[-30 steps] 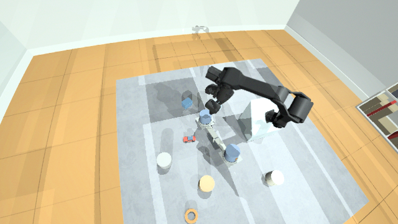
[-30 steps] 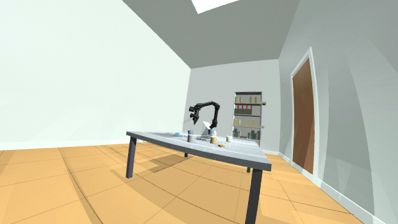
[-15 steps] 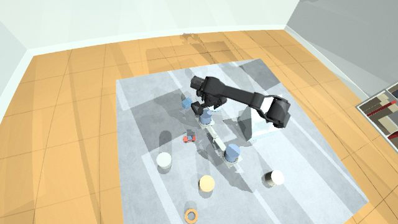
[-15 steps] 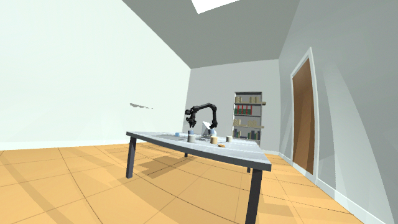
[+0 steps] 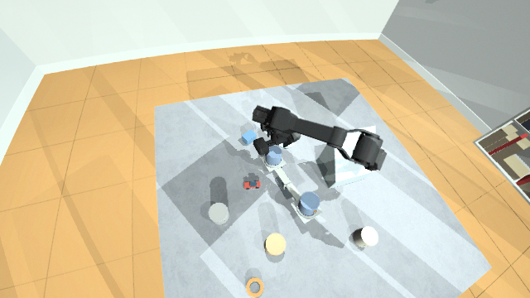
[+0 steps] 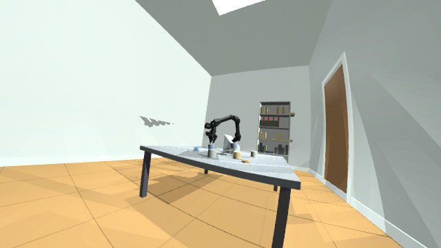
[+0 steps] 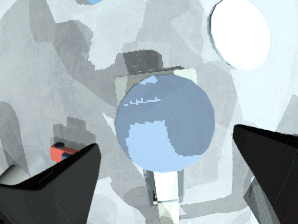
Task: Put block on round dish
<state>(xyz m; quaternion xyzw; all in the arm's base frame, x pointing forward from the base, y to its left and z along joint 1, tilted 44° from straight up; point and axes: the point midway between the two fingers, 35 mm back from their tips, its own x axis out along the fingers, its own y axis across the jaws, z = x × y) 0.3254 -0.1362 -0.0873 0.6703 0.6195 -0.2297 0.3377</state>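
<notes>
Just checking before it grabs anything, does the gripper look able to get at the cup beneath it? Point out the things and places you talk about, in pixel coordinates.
Probably yes: the gripper [image 5: 271, 145] [image 6: 212, 142] [image 7: 169, 141] is open, its fingers spread wider than the cup [image 5: 273, 156] [image 6: 211, 147] [image 7: 165, 122], with nothing visible between.

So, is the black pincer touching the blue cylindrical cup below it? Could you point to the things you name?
Apart: in the wrist view, strips of grey tabletop [image 5: 186, 248] [image 6: 220, 164] [image 7: 224, 112] separate the blue cup [image 5: 273, 156] [image 6: 211, 147] [image 7: 165, 115] from the black pincer [image 5: 274, 145] [image 6: 212, 141] [image 7: 169, 141] on both sides.

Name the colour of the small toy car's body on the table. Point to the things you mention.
The toy car [image 5: 247, 185] [image 7: 57, 152] has a red body; it shows best in the top view.
</notes>
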